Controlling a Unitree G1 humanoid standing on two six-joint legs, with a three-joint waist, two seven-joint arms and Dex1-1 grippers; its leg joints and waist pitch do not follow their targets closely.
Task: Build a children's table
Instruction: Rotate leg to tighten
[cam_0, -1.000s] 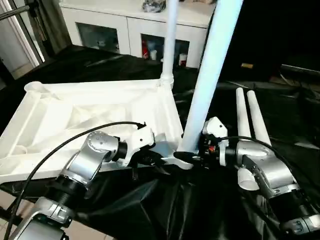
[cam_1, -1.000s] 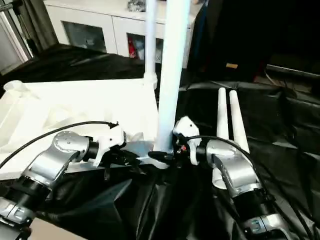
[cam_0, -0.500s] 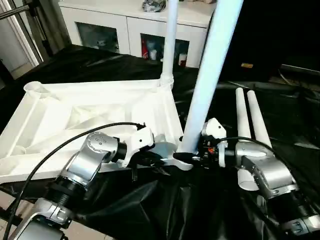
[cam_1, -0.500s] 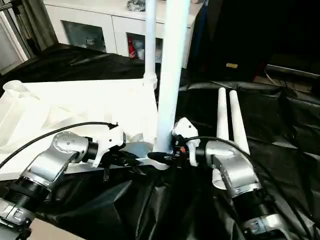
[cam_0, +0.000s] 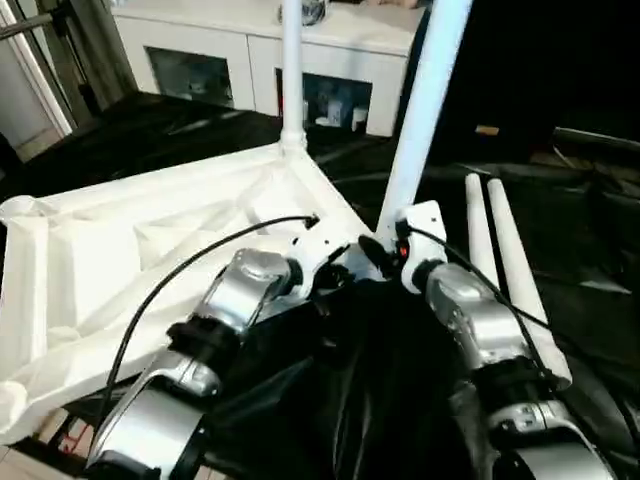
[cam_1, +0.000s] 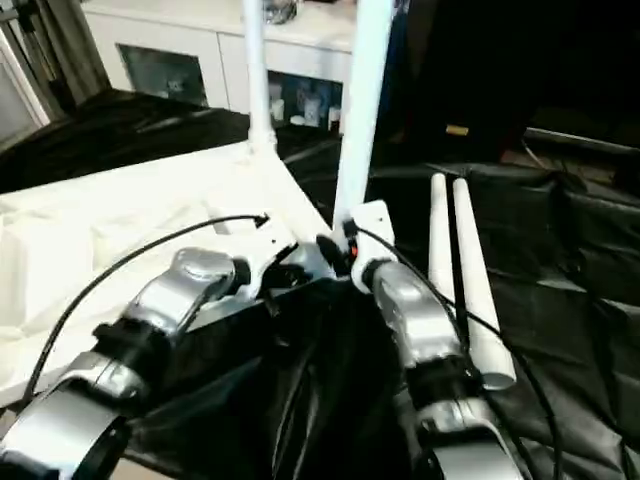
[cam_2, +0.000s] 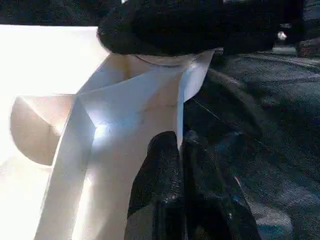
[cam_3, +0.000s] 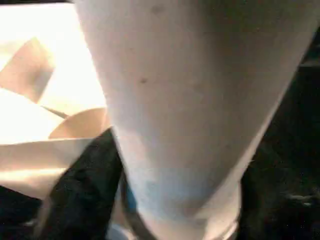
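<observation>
Left gripper (cam_2: 182, 165) pinched shut on tabletop (cam_0: 140, 250) rim; right gripper (cam_0: 385, 250) partly open around leg (cam_0: 420, 110). Leg could tip if let go b4 it's pushed in.

white leg (cam_3: 185, 115) upright, close up | tabletop ribs (cam_3: 45, 115) behind | black finger (cam_3: 82, 190) beside leg base

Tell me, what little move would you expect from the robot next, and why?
Probably a gentle push or twist of the near leg down into its corner socket. The right gripper sits at that leg's base, the left gripper is pinched shut on the tabletop rim beside it, steadying it. Whether the leg is fully seated cannot be seen. Two spare legs wait on the black cloth.
</observation>
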